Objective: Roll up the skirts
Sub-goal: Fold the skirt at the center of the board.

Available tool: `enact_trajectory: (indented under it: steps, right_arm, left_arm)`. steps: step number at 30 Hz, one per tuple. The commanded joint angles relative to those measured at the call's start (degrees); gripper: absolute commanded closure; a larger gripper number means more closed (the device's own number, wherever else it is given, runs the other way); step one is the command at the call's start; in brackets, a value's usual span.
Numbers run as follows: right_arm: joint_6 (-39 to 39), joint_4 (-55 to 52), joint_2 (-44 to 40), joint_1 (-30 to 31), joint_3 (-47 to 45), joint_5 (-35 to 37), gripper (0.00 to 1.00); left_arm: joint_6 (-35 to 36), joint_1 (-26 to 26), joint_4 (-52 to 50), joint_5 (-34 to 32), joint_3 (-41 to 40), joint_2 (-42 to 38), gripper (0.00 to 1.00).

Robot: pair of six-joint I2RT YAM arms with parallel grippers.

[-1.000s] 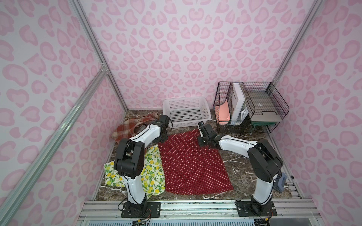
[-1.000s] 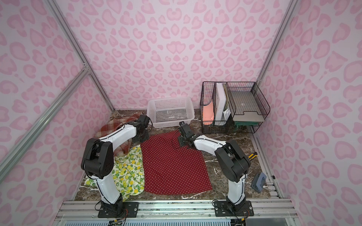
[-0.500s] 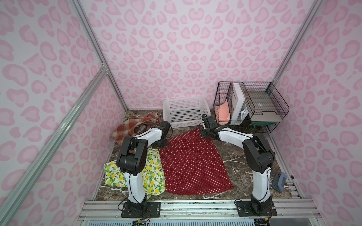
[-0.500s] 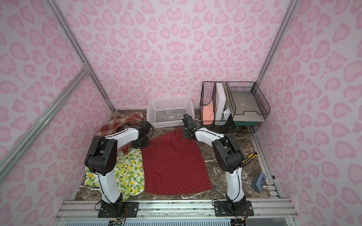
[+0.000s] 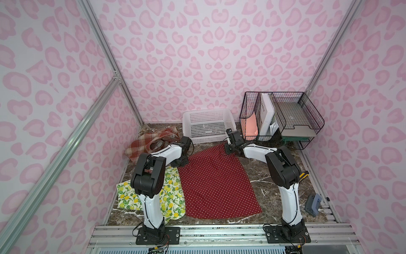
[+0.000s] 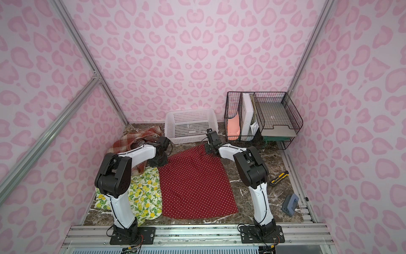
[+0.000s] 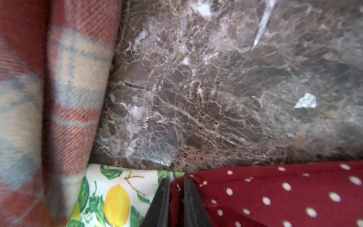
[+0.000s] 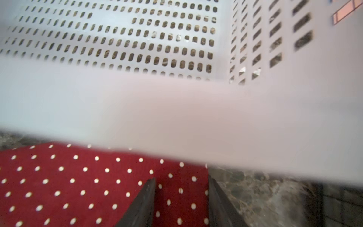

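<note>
A white plastic basket [image 5: 206, 111] sits at the back of the brown stone desk [image 5: 274, 187]. Next to it is a black wire rack [image 5: 248, 110] with a pink folder [image 5: 249, 128] and a white folder [image 5: 267, 116] inside. A yellow and black cutter [image 6: 279, 178] and a small gray-blue thing [image 6: 290, 204] lie near the desk's side edge.

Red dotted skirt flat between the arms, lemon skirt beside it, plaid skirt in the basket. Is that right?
No: the plaid skirt lies on the table beside the basket, by the left arm, not in it, as both top views show. The red skirt and lemon skirt are as stated.
</note>
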Motion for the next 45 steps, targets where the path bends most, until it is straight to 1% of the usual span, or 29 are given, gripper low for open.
enact_trajectory:
  steps: [1,6,8,10,13,17,18,24,30,36,40,45]
  right_arm:
    - [1.5,3.4,1.0,-1.1,-0.3,-3.9,0.53]
    - [1.8,6.0,1.2,-1.6,-1.8,-5.5,0.55]
    - [1.4,6.5,1.2,-1.7,-1.9,-6.2,0.58]
    - [1.1,7.0,1.1,-1.7,-1.9,-6.9,0.66]
    - [0.9,7.2,1.1,-1.6,-1.4,-7.1,0.82]
    - [0.7,8.0,0.0,-1.4,-2.5,-6.5,1.0]
    - [0.8,8.4,-0.9,-1.3,-3.3,-5.7,1.0]
    - [0.1,10.1,-7.8,-0.4,-9.2,-1.7,1.0]
    - [-1.1,9.8,-14.3,0.1,-11.8,0.0,1.0]
    - [-2.2,8.5,-17.0,-0.7,-12.5,1.0,1.0]
    - [-2.4,9.0,-19.6,-1.0,-14.2,1.4,1.0]
    - [-2.8,8.1,-19.9,-3.0,-12.6,0.8,1.0]
  left_arm:
    - [0.0,-0.1,-0.7,2.2,-0.6,0.5,0.83]
    - [0.1,-0.1,-0.7,2.0,-0.6,0.7,0.85]
    - [0.1,-0.1,-0.7,2.1,-0.7,0.7,0.86]
    - [0.1,-0.2,-0.8,2.0,-0.6,0.6,0.88]
    - [0.1,-0.3,-1.0,1.9,-0.8,0.3,0.91]
    - [0.0,-0.6,-1.4,1.5,-0.7,0.2,0.99]
    - [0.0,-0.8,-1.5,1.3,-0.7,0.1,1.0]
    - [-0.5,-1.8,-1.9,0.0,-1.1,-1.8,1.0]
    - [0.2,-2.4,-3.2,-0.3,0.3,-4.2,1.0]
    - [1.6,-2.4,-5.0,-0.7,5.0,-4.2,1.0]
    - [2.5,-2.5,-4.5,-1.6,6.0,-4.9,1.0]
    - [4.4,-2.4,-3.1,-2.0,9.0,-3.6,1.0]
